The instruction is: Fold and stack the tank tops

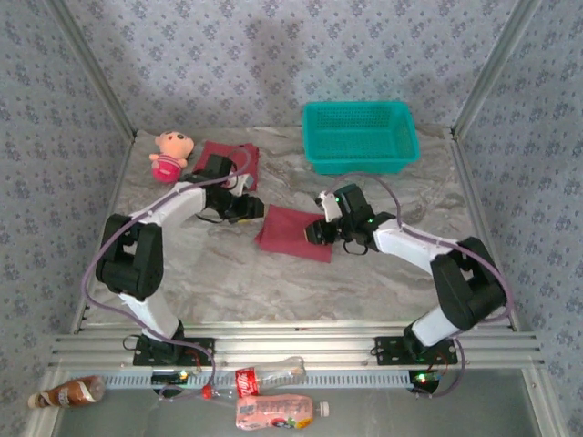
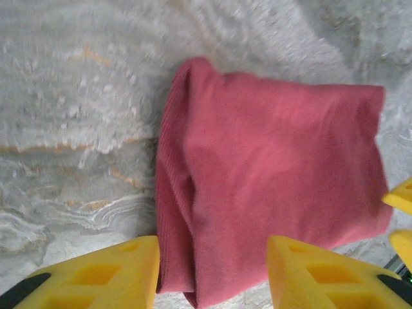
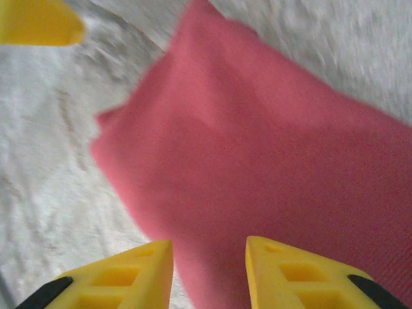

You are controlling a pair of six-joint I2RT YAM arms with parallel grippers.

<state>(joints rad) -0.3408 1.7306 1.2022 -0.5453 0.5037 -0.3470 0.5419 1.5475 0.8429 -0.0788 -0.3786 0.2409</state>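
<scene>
One folded maroon tank top (image 1: 293, 232) lies on the marble table (image 1: 228, 273) between the two arms. My left gripper (image 1: 248, 208) is at its left edge. In the left wrist view the tank top (image 2: 270, 187) runs between the widely spread yellow fingers (image 2: 103, 273), and the left gripper (image 2: 212, 270) is open. My right gripper (image 1: 319, 228) is over the right edge. In the right wrist view this gripper (image 3: 209, 264) stands open, the tank top (image 3: 277, 161) showing in the gap. A second folded tank top (image 1: 230, 157) lies at the back left, partly hidden by the left arm.
A teal mesh basket (image 1: 360, 135) stands at the back right. A pink plush doll (image 1: 171, 153) sits at the back left beside the second tank top. Bottles (image 1: 273, 410) lie below the table's near rail. Patterned walls close in the sides.
</scene>
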